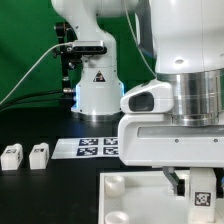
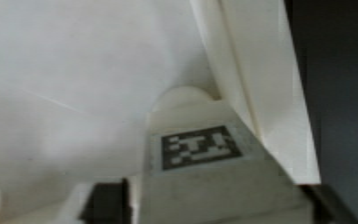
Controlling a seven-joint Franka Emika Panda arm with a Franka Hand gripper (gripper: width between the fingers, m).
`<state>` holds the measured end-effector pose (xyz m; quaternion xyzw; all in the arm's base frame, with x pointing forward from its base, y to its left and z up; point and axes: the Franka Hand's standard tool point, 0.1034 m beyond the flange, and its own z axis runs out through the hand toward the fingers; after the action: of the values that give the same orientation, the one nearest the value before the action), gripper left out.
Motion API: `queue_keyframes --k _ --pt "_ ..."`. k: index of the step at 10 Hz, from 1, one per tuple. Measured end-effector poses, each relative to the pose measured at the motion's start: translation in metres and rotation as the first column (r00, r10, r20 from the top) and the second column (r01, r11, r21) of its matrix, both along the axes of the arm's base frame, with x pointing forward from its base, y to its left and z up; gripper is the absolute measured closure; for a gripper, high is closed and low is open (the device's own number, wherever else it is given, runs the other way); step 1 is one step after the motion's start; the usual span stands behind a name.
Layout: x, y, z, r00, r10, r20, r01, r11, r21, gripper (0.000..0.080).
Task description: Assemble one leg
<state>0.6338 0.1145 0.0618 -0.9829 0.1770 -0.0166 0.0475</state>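
Nearest: the tool (image 2: 202, 205) is sitting low over the white panel (image 1: 135, 195), its two dark fingers (image 2: 108, 200) closing on a tagged leg (image 2: 202, 150) that is standing upright against the panel's raised rim. In the exterior view the same leg (image 1: 203, 187) is showing beneath the arm's bulky wrist. Farther back on the black counter (image 1: 40, 185), two spare legs (image 1: 12, 154) (image 1: 38, 152) are lying side by side, just beside the marker board (image 1: 95, 147). Beyond, the arm's white base (image 1: 98, 92) is standing.

leg (image 2: 202, 145) | white, tagged | between gripper (image 2: 208, 200) fingers | against white panel (image 2: 69, 90)
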Motion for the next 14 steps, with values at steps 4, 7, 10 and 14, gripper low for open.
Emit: queue_keyframes --k 4,7,10,14 --pt "-0.002 -0.012 0.000 0.951 -0.307 -0.032 0.307 0.952 -0.016 0.0496" --pt "-0.003 -0.022 0.001 0.929 -0.369 -0.031 0.368 0.929 -0.044 0.0495" --pt "-0.003 -0.023 0.001 0.933 -0.357 -0.030 0.356 0.933 -0.045 0.0495" --pt "-0.002 -0.021 0.004 0.931 -0.363 -0.037 0.361 0.932 -0.040 0.0178"
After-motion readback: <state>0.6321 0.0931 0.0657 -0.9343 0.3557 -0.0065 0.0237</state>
